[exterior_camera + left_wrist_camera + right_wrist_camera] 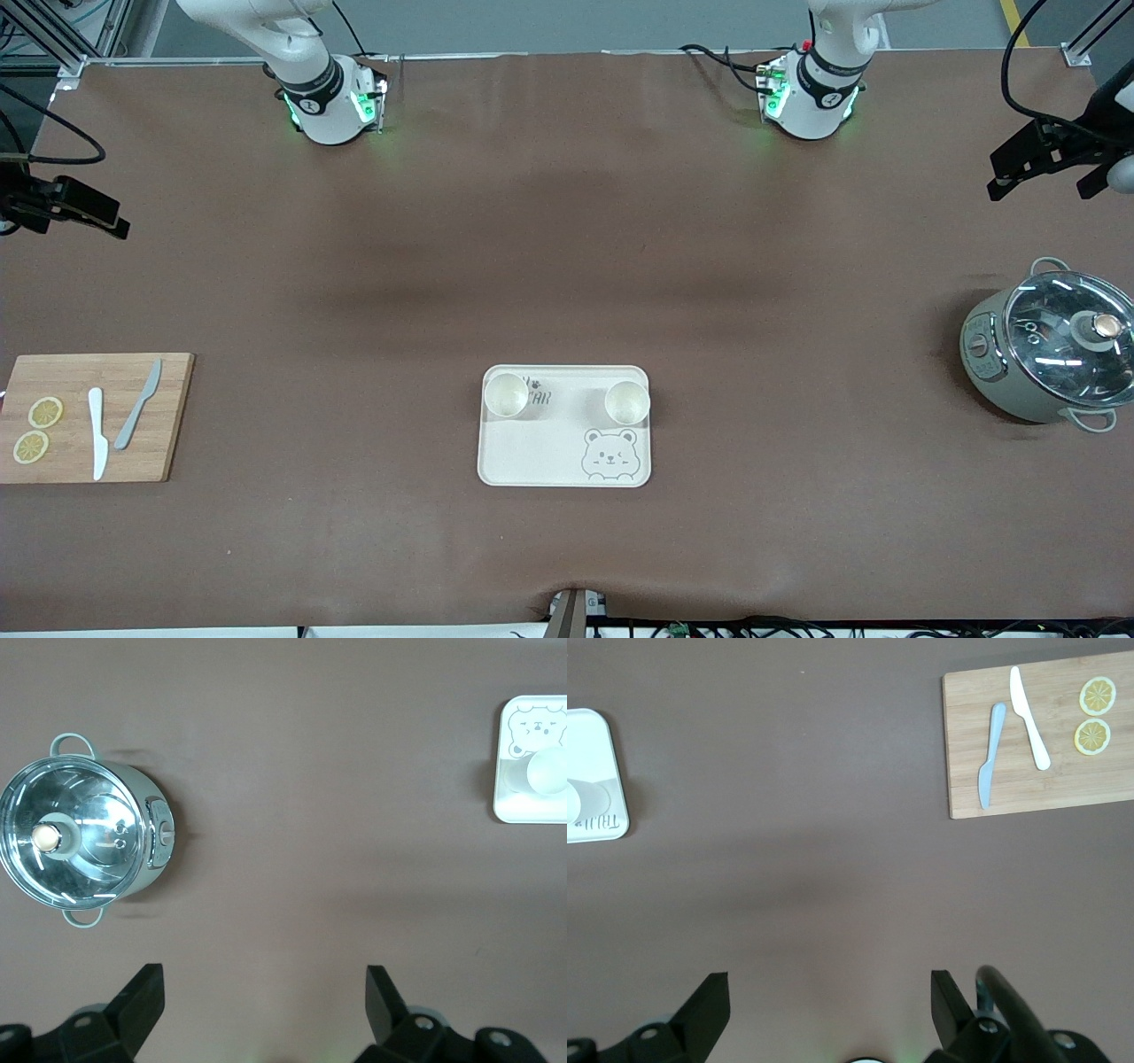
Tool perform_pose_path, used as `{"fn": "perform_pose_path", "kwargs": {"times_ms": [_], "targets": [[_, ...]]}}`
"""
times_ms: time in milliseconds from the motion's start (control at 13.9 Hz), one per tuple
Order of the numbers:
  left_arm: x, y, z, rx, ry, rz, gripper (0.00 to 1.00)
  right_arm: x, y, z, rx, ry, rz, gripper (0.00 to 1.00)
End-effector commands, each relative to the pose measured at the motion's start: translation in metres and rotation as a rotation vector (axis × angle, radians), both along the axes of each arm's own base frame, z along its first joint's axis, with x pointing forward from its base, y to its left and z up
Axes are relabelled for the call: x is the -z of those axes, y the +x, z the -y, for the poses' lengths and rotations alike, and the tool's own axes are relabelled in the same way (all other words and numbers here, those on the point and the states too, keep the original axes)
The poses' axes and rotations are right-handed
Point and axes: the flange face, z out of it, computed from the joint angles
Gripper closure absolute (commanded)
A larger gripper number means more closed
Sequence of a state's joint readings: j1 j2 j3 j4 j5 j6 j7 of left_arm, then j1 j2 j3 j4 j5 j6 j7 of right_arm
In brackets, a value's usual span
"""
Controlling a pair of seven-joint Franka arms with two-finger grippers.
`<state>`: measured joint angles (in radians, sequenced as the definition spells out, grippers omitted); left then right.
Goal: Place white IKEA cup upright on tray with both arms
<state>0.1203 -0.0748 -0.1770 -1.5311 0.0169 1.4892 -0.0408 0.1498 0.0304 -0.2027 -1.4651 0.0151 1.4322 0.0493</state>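
The cream-white tray [540, 452] with a bear-face drawing lies on the brown table, near the front camera. Two white cups stand upright on it, one [507, 394] toward the right arm's end and one [627, 401] toward the left arm's end. My left gripper [266, 992] is open and empty, high over bare table between the pot and the tray; it shows in the front view [1044, 177] too. My right gripper [830, 997] is open and empty, high over bare table between the tray and the cutting board, and shows in the front view [66, 213].
A wooden cutting board [168, 443] with two knives and two lemon slices lies at the right arm's end. A grey-green pot with a glass lid [1054, 350] stands at the left arm's end. Both arm bases stand at the table's back edge.
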Motion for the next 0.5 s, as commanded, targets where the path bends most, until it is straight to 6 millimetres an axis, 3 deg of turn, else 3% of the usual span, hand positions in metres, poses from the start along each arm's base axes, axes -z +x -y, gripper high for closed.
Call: {"fn": "perform_pose_path", "kwargs": {"times_ms": [0,431], "targets": [[0.001,0.001,0.001,0.021,-0.013,-0.010,0.00,0.003,-0.027,0.010,-0.003,0.004,0.032,0.00],[0.005,0.002,0.001,0.021,-0.004,-0.009,0.00,-0.010,-0.026,0.021,-0.008,-0.013,0.047,0.00]]}}
